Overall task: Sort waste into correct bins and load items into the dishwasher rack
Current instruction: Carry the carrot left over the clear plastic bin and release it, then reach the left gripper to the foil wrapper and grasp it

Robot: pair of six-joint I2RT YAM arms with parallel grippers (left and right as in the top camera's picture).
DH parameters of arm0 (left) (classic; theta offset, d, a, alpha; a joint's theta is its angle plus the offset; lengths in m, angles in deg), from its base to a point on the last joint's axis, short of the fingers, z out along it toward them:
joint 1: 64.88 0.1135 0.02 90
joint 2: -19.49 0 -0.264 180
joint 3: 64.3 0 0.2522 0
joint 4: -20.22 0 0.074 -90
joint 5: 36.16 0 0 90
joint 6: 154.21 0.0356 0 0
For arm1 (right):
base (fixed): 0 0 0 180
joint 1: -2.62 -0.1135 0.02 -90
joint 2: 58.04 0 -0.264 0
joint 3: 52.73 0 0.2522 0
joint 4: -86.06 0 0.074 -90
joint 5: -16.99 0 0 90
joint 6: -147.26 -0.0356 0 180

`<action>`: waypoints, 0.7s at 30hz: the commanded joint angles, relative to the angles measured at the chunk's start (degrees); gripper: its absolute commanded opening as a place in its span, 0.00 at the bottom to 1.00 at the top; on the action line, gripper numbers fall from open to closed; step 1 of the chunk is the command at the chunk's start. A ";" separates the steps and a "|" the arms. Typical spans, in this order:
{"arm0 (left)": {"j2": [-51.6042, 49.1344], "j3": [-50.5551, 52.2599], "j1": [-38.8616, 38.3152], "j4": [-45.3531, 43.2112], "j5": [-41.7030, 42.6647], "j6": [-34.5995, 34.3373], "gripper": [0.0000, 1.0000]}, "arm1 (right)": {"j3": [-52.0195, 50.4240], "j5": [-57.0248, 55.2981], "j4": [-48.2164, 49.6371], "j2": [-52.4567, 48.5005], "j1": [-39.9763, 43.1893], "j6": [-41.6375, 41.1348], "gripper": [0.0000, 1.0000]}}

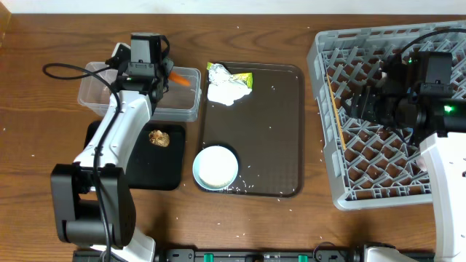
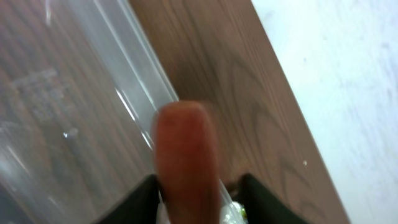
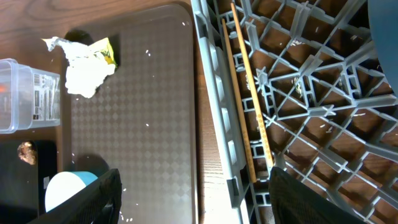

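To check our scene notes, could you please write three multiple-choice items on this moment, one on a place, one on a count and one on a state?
1. Where does the brown food lump lie?
A. On the black tray
B. On the brown serving tray
C. In the clear tub

2. How many chopsticks lie in the dishwasher rack?
A. One
B. Two
C. Four

3. How is the right hand?
A. Shut on the chopsticks
B. Open, holding nothing
C. Shut on the bowl

Answers:
1 A, the lump sits on the tray's black floor.
2 B, two thin sticks lie side by side along the rack's wall.
3 B, its fingers stand wide apart with nothing between them.
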 commanded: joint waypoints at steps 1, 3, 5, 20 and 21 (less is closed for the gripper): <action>1.31 0.09 0.04 0.07 3.58 3.15 0.51 | 0.66 -0.35 -0.09 -0.02 0.59 -0.37 0.70; 2.47 0.09 -0.20 0.35 4.92 7.43 0.54 | 0.66 -0.35 -0.09 -0.02 0.59 -0.37 0.71; 4.00 0.09 -0.52 1.31 4.85 10.60 0.54 | 0.66 -0.35 -0.07 -0.02 0.59 -0.20 0.72; 1.79 0.02 -20.90 -0.81 4.35 69.68 0.64 | 0.66 -0.33 -0.81 -0.02 0.59 -0.22 0.72; 0.76 0.02 -21.55 -1.42 3.23 69.94 0.64 | 0.66 -0.33 -0.96 -0.02 0.59 -0.22 0.72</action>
